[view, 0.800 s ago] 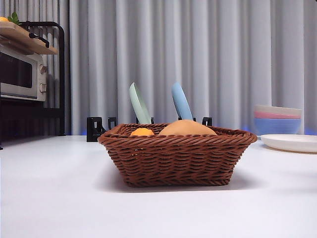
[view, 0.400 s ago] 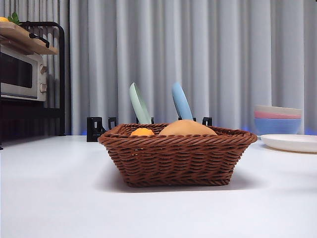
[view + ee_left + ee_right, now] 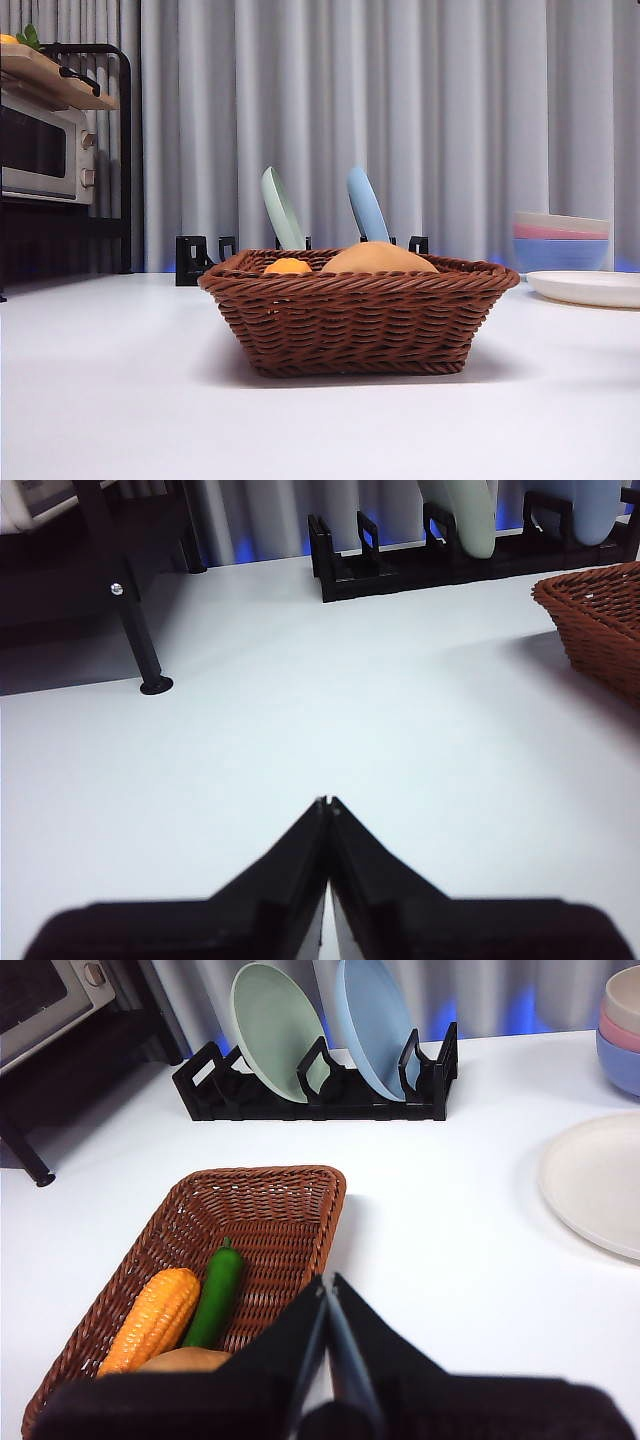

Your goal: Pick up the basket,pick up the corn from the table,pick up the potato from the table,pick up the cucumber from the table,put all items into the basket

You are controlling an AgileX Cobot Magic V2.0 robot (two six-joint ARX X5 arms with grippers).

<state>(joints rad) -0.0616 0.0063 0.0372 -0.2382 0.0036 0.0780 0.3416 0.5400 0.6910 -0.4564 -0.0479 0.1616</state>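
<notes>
The brown wicker basket (image 3: 357, 320) stands in the middle of the table. In it lie the corn (image 3: 152, 1320), the dark green cucumber (image 3: 214, 1295) and the tan potato (image 3: 378, 258), whose top shows over the rim. The corn's orange top (image 3: 287, 267) also shows in the front view. My right gripper (image 3: 329, 1282) is shut and empty, in the air in front of the basket, to its right. My left gripper (image 3: 326, 804) is shut and empty over bare table, left of the basket (image 3: 598, 620). Neither arm shows in the front view.
A black dish rack (image 3: 315, 1090) with a green plate (image 3: 281, 208) and a blue plate (image 3: 366, 204) stands behind the basket. Stacked bowls (image 3: 560, 241) and a white plate (image 3: 588, 288) are at the right. A microwave (image 3: 40, 150) on a black stand is at the left.
</notes>
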